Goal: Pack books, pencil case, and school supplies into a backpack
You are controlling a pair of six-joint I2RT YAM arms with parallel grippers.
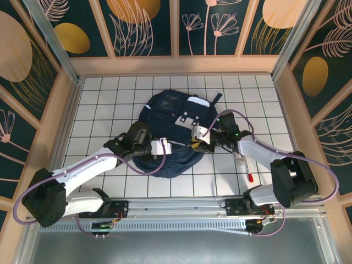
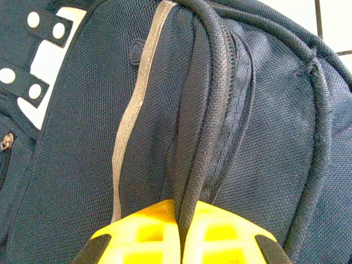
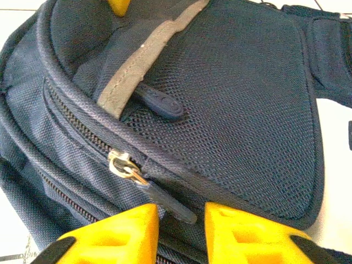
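Observation:
The navy backpack (image 1: 170,129) lies in the middle of the tiled table, its grey-white flap patch (image 1: 187,117) facing up. My left gripper (image 1: 164,147) is at its near edge; in the left wrist view the gripper (image 2: 180,213) is shut on a raised fold of the backpack (image 2: 264,110) fabric. My right gripper (image 1: 196,143) is at the bag's near right side; in the right wrist view it (image 3: 182,215) stands open astride a dark zipper pull tab (image 3: 169,204) hanging from a metal slider (image 3: 122,165). A whitish stick (image 1: 241,160) and a red pen (image 1: 250,177) lie right of the bag. The yellow book is out of view.
Peach-framed dark walls (image 1: 66,115) close in the table on three sides. The right arm (image 1: 264,154) reaches across just behind the loose stick and pen. A second dark zipper pull (image 3: 159,102) lies on the mesh pocket beside a grey stripe (image 3: 137,58).

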